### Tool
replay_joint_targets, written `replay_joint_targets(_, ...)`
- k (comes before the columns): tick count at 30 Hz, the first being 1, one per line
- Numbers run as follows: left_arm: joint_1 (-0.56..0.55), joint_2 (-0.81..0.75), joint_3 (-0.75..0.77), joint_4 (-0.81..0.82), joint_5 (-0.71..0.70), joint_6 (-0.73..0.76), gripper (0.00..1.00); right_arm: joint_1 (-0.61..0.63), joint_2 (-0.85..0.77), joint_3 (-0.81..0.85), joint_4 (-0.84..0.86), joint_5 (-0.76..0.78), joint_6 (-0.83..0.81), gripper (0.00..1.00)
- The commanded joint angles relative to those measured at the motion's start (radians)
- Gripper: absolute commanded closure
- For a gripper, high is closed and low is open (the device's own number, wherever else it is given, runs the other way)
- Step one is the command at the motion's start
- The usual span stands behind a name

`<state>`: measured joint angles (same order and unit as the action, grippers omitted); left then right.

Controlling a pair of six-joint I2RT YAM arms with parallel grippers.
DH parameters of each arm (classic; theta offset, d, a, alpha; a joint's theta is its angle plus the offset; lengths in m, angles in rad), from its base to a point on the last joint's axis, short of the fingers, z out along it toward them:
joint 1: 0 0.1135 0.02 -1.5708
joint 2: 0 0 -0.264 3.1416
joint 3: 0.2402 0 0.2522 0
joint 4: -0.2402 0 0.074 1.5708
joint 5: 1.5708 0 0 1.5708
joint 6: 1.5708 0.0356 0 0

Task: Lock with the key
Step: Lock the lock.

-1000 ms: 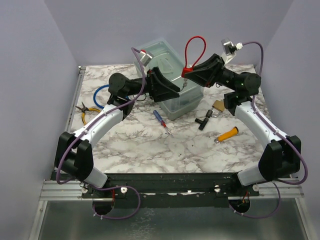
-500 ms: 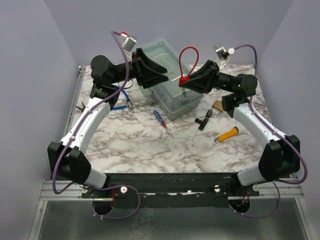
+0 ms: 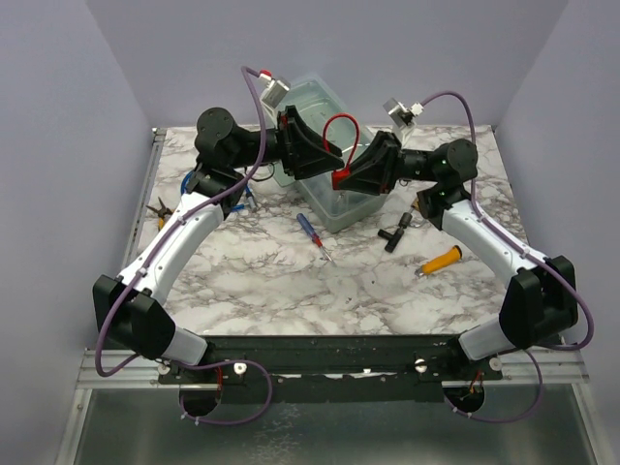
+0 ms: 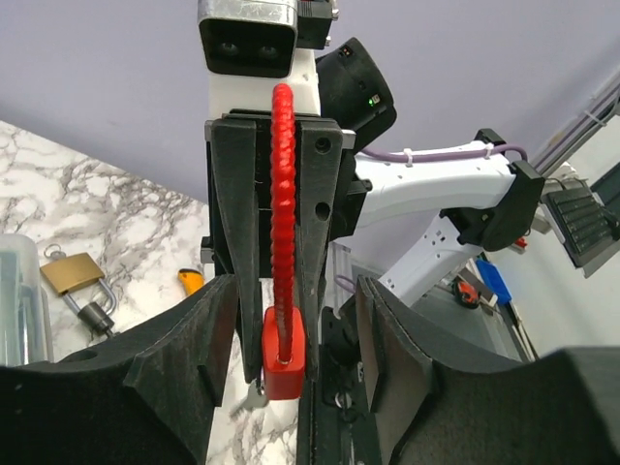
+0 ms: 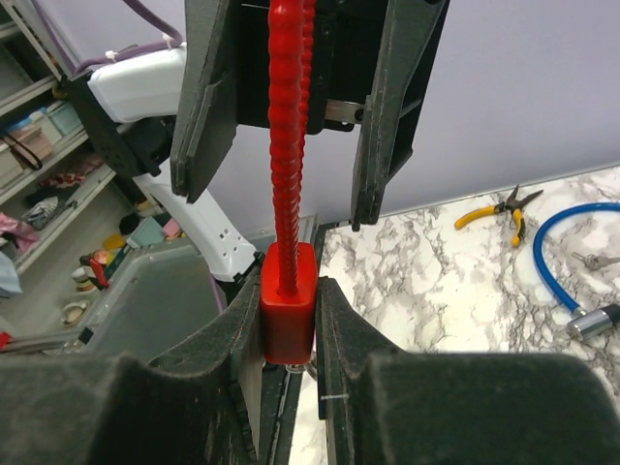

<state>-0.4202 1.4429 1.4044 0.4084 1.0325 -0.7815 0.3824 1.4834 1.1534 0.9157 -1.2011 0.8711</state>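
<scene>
Over the white-marbled table (image 3: 291,286) and the clear plastic box (image 3: 339,208), my two arms had drawn together within the last second. The left hand (image 3: 325,160) now stood wide, its pads either side of the red ribbed cable lock (image 5: 288,312), whose body the right hand (image 3: 349,176) clamped. The small brass padlock with a silver shackle (image 4: 71,274) lay on the table, apart from both hands, so I judged its locking not begun.

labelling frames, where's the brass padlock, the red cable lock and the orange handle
brass padlock (image 4: 71,273), left wrist view, brass body
red cable lock (image 5: 288,306), right wrist view, red block
orange handle (image 3: 443,260), top view, its middle
</scene>
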Motion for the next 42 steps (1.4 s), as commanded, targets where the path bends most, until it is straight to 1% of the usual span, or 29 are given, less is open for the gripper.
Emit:
replay_joint_targets(1, -0.035, 0.002, 0.057, -0.183, -0.057, 0.166, 0.45, 0.015, 0.012, 0.037, -0.057, -0.016, -0.051, 1.0)
replay_joint_targets(3, -0.044, 0.007, 0.077, -0.251, -0.078, 0.216, 0.53, 0.017, 0.011, 0.038, -0.059, -0.011, -0.055, 1.0)
replay_joint_targets(5, -0.046, 0.012, 0.082, -0.268, -0.077, 0.214, 0.59, 0.019, 0.01, 0.045, -0.078, -0.008, -0.067, 1.0)
replay_joint_targets(8, -0.053, 0.016, 0.082, -0.273, -0.063, 0.209, 0.64, 0.024, 0.01, 0.052, -0.105, -0.009, -0.09, 1.0)
replay_joint_targets(12, -0.055, 0.018, 0.076, -0.273, -0.067, 0.202, 0.73, 0.032, 0.016, 0.061, -0.123, -0.01, -0.105, 1.0)
replay_joint_targets(15, -0.056, 0.018, 0.072, -0.276, -0.072, 0.197, 0.77, 0.037, 0.018, 0.069, -0.129, -0.011, -0.111, 1.0)
replay_joint_targets(19, -0.055, 0.021, 0.077, -0.279, -0.067, 0.186, 1.0, 0.038, 0.017, 0.071, -0.133, -0.011, -0.115, 1.0)
replay_joint_targets(20, -0.055, 0.022, 0.079, -0.28, -0.069, 0.181, 1.0, 0.039, 0.016, 0.071, -0.128, -0.01, -0.113, 1.0)
replay_joint_targets(21, -0.052, 0.02, 0.082, -0.279, -0.069, 0.174, 1.0, 0.039, 0.015, 0.071, -0.122, -0.007, -0.106, 0.94)
replay_joint_targets(22, -0.046, 0.019, 0.083, -0.267, -0.066, 0.159, 1.0, 0.038, 0.012, 0.071, -0.121, -0.006, -0.099, 0.8)
replay_joint_targets(23, -0.032, 0.016, 0.077, -0.227, -0.053, 0.125, 1.0, 0.036, 0.01, 0.073, -0.126, -0.006, -0.093, 0.64)
replay_joint_targets(24, -0.015, 0.014, 0.068, -0.167, -0.042, 0.076, 1.0, 0.034, 0.007, 0.073, -0.134, -0.006, -0.089, 0.5)
replay_joint_targets(25, 0.006, 0.013, 0.056, -0.1, -0.034, 0.018, 1.0, 0.03, 0.001, 0.068, -0.139, -0.003, -0.087, 0.41)
replay_joint_targets(26, 0.026, 0.011, 0.049, -0.043, -0.033, -0.034, 1.0, 0.027, -0.006, 0.059, -0.145, 0.007, -0.088, 0.37)
replay_joint_targets(28, 0.055, 0.008, 0.041, 0.03, -0.054, -0.103, 1.0, 0.021, -0.029, 0.036, -0.168, 0.044, -0.114, 0.36)
replay_joint_targets(31, 0.067, -0.004, 0.034, 0.052, -0.092, -0.123, 1.0, 0.019, -0.055, 0.013, -0.222, 0.137, -0.173, 0.4)
replay_joint_targets(33, 0.066, -0.008, 0.025, 0.066, -0.103, -0.13, 1.0, 0.02, -0.055, 0.014, -0.233, 0.167, -0.199, 0.42)
replay_joint_targets(37, 0.067, -0.015, 0.008, 0.076, -0.114, -0.126, 1.0, 0.021, -0.028, 0.054, -0.255, 0.177, -0.223, 0.47)
replay_joint_targets(42, 0.066, -0.026, -0.008, 0.079, -0.167, -0.109, 1.0, 0.032, -0.007, 0.083, -0.257, 0.162, -0.222, 0.52)
